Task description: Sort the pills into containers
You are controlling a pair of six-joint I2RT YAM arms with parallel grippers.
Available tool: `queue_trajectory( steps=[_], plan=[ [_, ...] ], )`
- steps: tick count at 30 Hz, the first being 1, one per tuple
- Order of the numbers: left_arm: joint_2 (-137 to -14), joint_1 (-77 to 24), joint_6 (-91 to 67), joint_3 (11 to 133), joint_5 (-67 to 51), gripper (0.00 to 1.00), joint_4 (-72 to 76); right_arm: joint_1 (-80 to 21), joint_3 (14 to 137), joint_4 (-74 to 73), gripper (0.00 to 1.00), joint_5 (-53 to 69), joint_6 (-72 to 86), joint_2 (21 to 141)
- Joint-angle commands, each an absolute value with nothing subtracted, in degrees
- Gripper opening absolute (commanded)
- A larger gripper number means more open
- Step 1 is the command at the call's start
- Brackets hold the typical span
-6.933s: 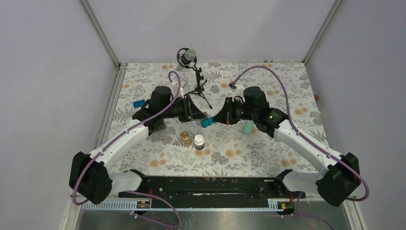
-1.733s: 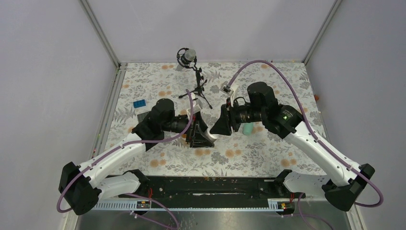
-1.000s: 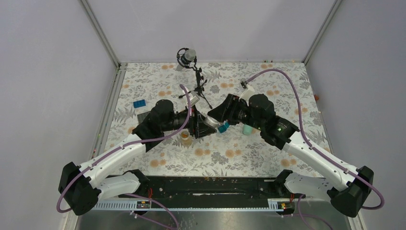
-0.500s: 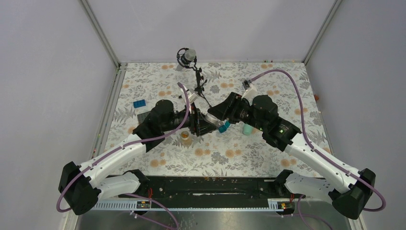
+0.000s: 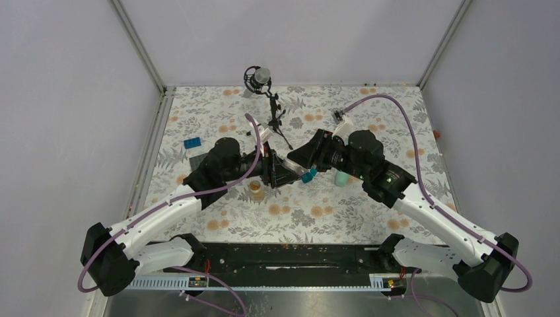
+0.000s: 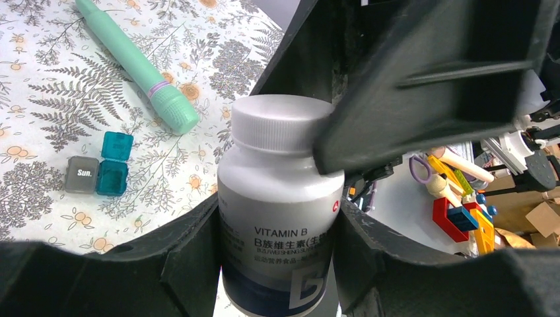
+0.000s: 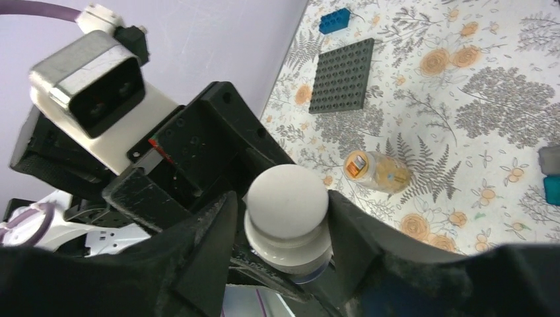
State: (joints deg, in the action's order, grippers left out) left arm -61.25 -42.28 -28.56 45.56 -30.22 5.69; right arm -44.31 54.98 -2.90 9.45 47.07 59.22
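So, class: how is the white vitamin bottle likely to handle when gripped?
The vitamin bottle looks like stiff plastic, so it probably won't crush in the left tool. Its glossy round wall may spin if the cap is twisted.

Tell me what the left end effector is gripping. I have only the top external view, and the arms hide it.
Observer: The left end effector is shut on a white Vitamin B bottle.
Operator: Report the right one.
Observer: The right end effector straddles the bottle's white cap; whether it grips, I cannot tell.
Operator: Check the boxes.
Observer: The teal box lies open beside a shut grey box marked "Sun."
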Motion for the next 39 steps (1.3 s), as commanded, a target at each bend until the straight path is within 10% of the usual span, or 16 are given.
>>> queue_trajectory(
  steps=[1, 8, 20, 21, 23, 26, 29, 39],
  plan=[
    [-60.86, -41.93, -28.93, 47.46, -29.9, 0.0, 8.53, -43.95, 57.98, -4.83, 0.48, 13.74, 44.38, 58.91],
    [-59.85, -41.74, -26.91, 48.19, -33.69, 0.0, 7.61, -42.0, 58.3, -3.14, 0.0, 22.15, 37.86, 56.7],
    [-58.47, -41.56, -13.16, 53.15, -55.38, 0.0, 4.98, -37.72, 64.74, -12.9, 0.0, 55.13, 8.54, 55.32],
    [-59.12, -41.57, -12.59, 53.77, -55.23, 0.0, 4.37, -37.78, 65.37, -14.25, 0.12, 51.26, 8.41, 55.29],
    [-59.85, -41.54, -11.39, 54.38, -54.44, 0.0, 3.44, -37.74, 65.84, -14.72, 0.68, 42.54, 10.88, 55.45],
    [-60.66, -41.54, -7.09, 56.22, -52.2, 0.0, -1.15, -37.73, 67.4, -15.51, 0.91, 33.64, 17.35, 57.25],
    [-61.4, -41.55, -4.54, 57.39, -49.33, 0.0, -4.5, -37.77, 68.41, -16.0, 0.92, 28.51, 26.91, 60.1],
    [-64.26, -41.56, -5.79, 57.8, -42.51, 0.0, -3.72, -39.06, 69.56, -18.38, 0.48, 27.84, 33.23, 63.01]
  ],
)
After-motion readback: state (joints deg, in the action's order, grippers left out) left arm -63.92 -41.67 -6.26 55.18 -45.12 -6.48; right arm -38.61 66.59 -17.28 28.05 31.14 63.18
